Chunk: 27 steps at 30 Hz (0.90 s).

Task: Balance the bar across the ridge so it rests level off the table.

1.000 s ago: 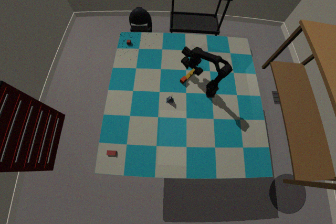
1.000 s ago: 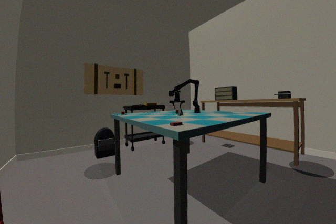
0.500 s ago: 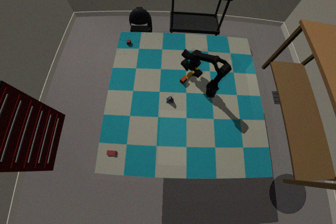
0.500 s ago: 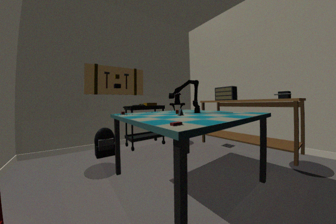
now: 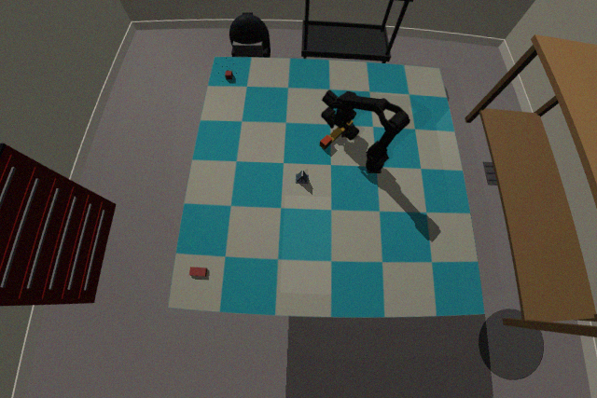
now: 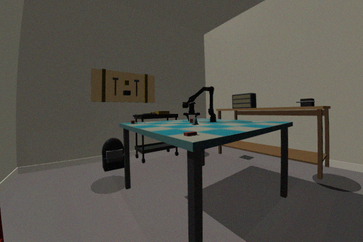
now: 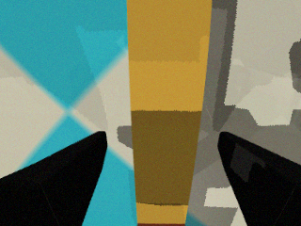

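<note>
The bar (image 5: 337, 133) (image 7: 166, 85) is yellow with a red block at one end. It lies on the table, slanting, and its red end (image 5: 326, 142) (image 6: 191, 121) points toward the front left in the top view. My gripper (image 5: 341, 130) (image 7: 162, 138) points down over the bar. It is open, with one finger on each side of the yellow part and a visible gap to both sides in the wrist view. The ridge (image 5: 302, 177) (image 6: 195, 121) is a small grey wedge standing on a pale square, in front and to the left of the bar, with nothing on it.
A red block (image 5: 198, 271) (image 6: 190, 133) lies near the table's front left corner. A smaller red block (image 5: 229, 75) (image 6: 133, 122) lies near the back left corner. A black cart (image 5: 344, 39) stands behind the table, and a wooden bench (image 5: 534, 200) stands to the right.
</note>
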Each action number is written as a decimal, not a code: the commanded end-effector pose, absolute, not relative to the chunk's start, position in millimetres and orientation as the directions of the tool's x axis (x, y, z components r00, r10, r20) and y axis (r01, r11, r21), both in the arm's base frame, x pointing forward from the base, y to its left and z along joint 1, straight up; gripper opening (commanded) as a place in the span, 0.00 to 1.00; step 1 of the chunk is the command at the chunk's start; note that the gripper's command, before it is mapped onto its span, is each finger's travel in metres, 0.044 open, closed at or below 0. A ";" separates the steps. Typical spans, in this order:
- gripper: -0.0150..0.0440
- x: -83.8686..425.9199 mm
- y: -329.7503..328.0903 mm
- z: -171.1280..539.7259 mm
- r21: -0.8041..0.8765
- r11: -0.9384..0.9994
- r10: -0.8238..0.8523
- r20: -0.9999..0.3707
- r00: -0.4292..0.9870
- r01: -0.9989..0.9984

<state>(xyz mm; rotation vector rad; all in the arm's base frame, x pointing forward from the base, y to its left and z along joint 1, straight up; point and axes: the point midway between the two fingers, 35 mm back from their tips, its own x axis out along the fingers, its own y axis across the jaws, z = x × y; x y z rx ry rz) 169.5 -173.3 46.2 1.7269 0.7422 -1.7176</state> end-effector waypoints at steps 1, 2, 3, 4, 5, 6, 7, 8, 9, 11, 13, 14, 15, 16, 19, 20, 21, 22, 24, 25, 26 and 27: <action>0.79 169.3 -172.7 44.9 0.020 -0.676 -0.014 -1.000 0.014 0.737; 0.79 169.3 -172.7 44.9 0.020 -0.676 -0.014 -1.000 0.014 0.737; 0.79 169.3 -172.7 44.9 0.020 -0.676 -0.014 -1.000 0.014 0.737; 0.79 169.3 -172.7 44.9 0.020 -0.676 -0.014 -1.000 0.014 0.737; 0.79 169.3 -172.7 44.9 0.020 -0.676 -0.014 -1.000 0.014 0.737; 0.79 169.3 -172.7 44.9 0.020 -0.676 -0.014 -1.000 0.014 0.737; 0.79 169.3 -172.7 44.9 0.020 -0.676 -0.014 -1.000 0.014 0.737; 0.79 169.3 -172.7 44.9 0.020 -0.676 -0.014 -1.000 0.014 0.737; 0.74 169.0 -172.8 45.2 0.018 -0.673 -0.015 -1.000 0.011 0.740; 0.65 169.0 -172.8 45.2 0.018 -0.673 -0.015 -1.000 0.011 0.740; 0.57 169.0 -172.8 45.2 0.018 -0.673 -0.015 -1.000 0.011 0.740; 0.52 169.0 -172.8 45.2 0.018 -0.673 -0.015 -1.000 0.011 0.740; 0.48 169.0 -172.8 45.2 0.018 -0.673 -0.015 -1.000 0.011 0.740; 0.47 169.0 -172.8 45.2 0.018 -0.673 -0.015 -1.000 0.011 0.740; 0.43 169.0 -172.8 45.2 0.018 -0.673 -0.015 -1.000 0.011 0.740; 0.42 169.0 -172.8 45.2 0.018 -0.673 -0.015 -1.000 0.011 0.740; 0.41 169.0 -172.8 45.2 0.018 -0.673 -0.015 -1.000 0.011 0.740; 0.36 169.1 -172.9 45.6 0.018 -0.673 -0.015 -1.000 0.011 0.740; 0.28 169.6 -173.4 48.8 0.019 -0.673 -0.015 -1.000 0.011 0.740; 0.25 170.0 -173.8 51.2 0.019 -0.673 -0.015 -1.000 0.011 0.740; 0.25 170.4 -174.1 53.7 0.019 -0.673 -0.015 -1.000 0.011 0.739; 0.25 170.7 -174.5 56.1 0.019 -0.673 -0.015 -1.000 0.012 0.739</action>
